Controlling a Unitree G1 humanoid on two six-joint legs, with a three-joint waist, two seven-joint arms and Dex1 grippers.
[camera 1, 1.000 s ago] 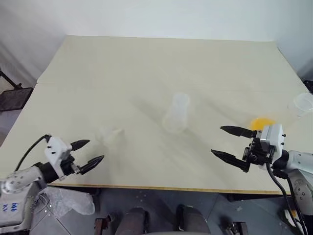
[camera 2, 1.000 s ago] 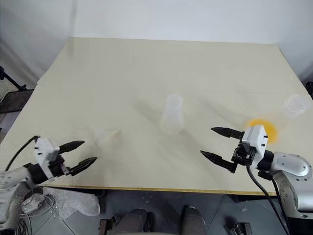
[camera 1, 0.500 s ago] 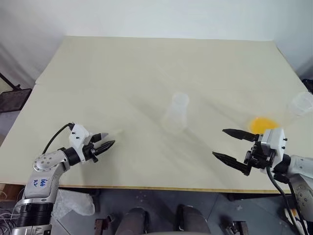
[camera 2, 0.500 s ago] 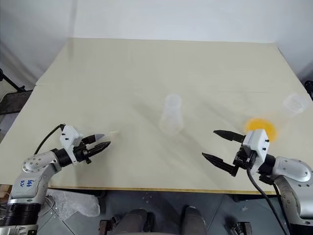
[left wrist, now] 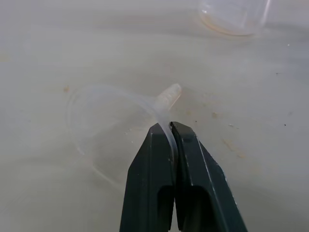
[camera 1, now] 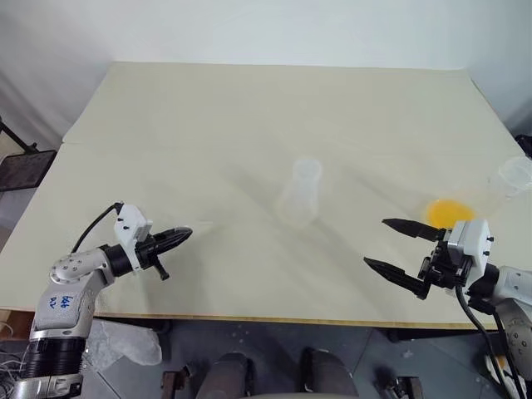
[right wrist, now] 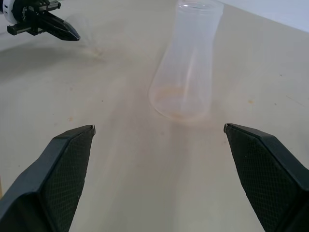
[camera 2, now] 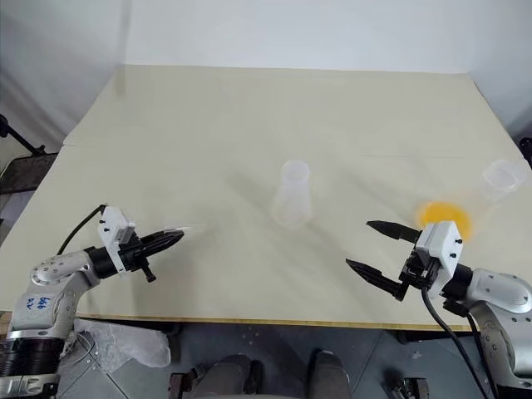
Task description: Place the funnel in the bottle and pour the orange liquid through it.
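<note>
Your left gripper (camera 1: 184,233) has come forward and inward off the near edge since a second ago, and its fingers, wide apart back then, are now clamped together on the rim of the funnel (left wrist: 113,130). Your right arm has held its place the whole time.

From the head views: the funnel lies on its side on the pale surface (camera 1: 249,125), near the left front, a faint clear shape right at your left fingertips. The bottle (camera 1: 301,194) stands upright in the middle of the surface, well apart from both arms. Off to the right, the orange liquid (camera 1: 450,211) sits in a clear upright vessel (camera 1: 514,178) near the right edge, just beyond your right gripper (camera 1: 397,247). That gripper hovers over the front right of the surface, its fingers spread wide, grasping nothing.

Left wrist view: your two black fingers (left wrist: 193,174) are pinched shut with the funnel's thin rim caught between their tips. The wide mouth lies to one side of them, the short stem points away towards the bottle's base, which shows faint orange traces.

Right wrist view: your right fingers (right wrist: 63,164) stand far apart, framing the bottle (right wrist: 188,67) ahead of them, with clear space on both sides. Beyond it you see your left gripper (right wrist: 67,30) at the funnel.
</note>
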